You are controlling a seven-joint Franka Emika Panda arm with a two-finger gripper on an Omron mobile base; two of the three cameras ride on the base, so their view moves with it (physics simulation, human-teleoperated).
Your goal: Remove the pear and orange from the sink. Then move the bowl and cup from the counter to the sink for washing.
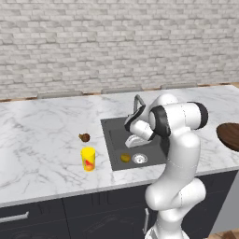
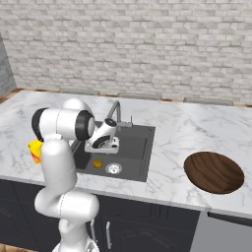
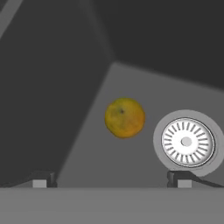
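Gripper (image 3: pixel 112 179) hangs over the sink (image 1: pixel 114 126) with jaws spread wide, nothing between them; the tips sit far apart at the bottom of the hand view, so this reads as a pre-grasp pose, aimed down at the basin floor.

Orange (image 3: pixel 124 117) lies on the sink floor near the front edge, just beside the round steel drain (image 3: pixel 187 141) but not touching it (also seen at (image 1: pixel 125 158) and (image 2: pixel 97 163)). It sits roughly between the two tips' line of approach, which I judge is why the hand is lined up this way: orange is the next pick.

Pear (image 1: pixel 84 137) is already out, on the counter (image 1: pixel 42 135) left of the sink, just behind the cup (image 1: pixel 88 158). Cup stands upright near the counter's front edge, not yet moved.

Bowl (image 2: pixel 213 171) rests on the counter right of the sink, toward the front edge, well apart from the basin. Faucet (image 2: pixel 115 112) stands at the sink's back edge.

Judgement: first half partly done; descent and closing on the orange come next.
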